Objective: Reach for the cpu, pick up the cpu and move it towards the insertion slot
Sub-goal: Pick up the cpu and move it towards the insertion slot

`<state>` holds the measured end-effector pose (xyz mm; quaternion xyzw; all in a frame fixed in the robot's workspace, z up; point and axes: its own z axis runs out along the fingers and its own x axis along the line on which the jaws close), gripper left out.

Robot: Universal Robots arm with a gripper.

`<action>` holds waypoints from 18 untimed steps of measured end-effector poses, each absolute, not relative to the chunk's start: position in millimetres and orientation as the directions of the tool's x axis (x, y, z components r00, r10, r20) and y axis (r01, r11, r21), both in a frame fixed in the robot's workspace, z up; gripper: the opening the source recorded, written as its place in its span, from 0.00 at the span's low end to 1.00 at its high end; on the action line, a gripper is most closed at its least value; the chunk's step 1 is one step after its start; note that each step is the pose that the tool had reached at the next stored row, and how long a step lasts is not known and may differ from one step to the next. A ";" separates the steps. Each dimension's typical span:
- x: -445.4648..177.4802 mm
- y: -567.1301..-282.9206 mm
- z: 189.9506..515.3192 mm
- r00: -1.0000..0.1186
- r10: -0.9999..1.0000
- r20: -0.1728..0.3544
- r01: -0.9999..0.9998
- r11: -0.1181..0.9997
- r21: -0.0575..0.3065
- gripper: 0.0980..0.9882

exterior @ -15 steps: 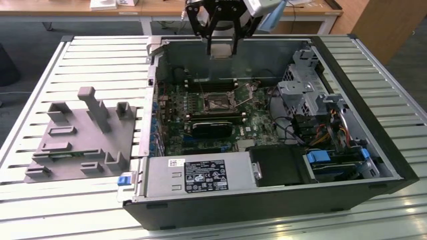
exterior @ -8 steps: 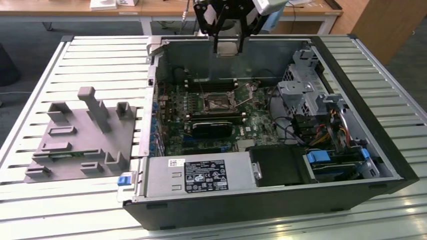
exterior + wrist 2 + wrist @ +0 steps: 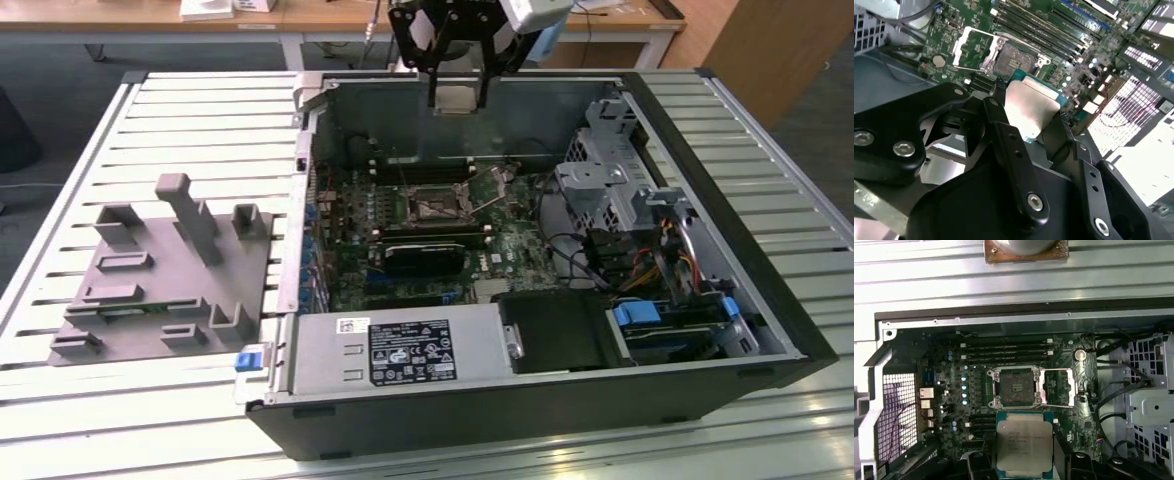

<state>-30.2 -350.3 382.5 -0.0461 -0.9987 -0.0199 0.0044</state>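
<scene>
Cpu (image 3: 1024,445), silvery square top, green edge, raised above board. Insertion slot (image 3: 1015,387) open, frame flipped aside, at cpu's 12 o'clock in first wrist view.

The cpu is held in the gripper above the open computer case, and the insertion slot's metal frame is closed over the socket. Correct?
Not quite. The cpu is in the gripper, but the insertion slot has its frame flipped open beside the socket, as both wrist views show.

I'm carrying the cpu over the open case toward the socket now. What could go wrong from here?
1. The cpu is gripped only at its edges by the gripper; a slip could drop it onto the motherboard.
2. The insertion slot has its metal frame flipped open beside it; a low approach might catch it.
3. The chip looks tilted in the second wrist view, so it may meet the socket skewed.
</scene>
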 end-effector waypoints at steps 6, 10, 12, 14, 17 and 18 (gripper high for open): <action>-30.2 -350.3 380.3 -0.983 0.185 0.010 0.185 0.982 0.038 0.50; -30.2 -350.3 379.2 -0.970 0.243 0.010 0.243 0.969 0.038 0.50; -30.2 -350.3 378.7 -0.962 0.273 0.010 0.273 0.961 0.037 0.50; -30.2 -350.2 378.4 -0.955 0.295 0.010 0.295 0.955 0.037 0.50; -30.2 -350.1 378.2 -0.946 0.324 0.010 0.324 0.945 0.037 0.50; -30.1 -350.1 378.1 -0.942 0.334 0.010 0.334 0.942 0.036 0.50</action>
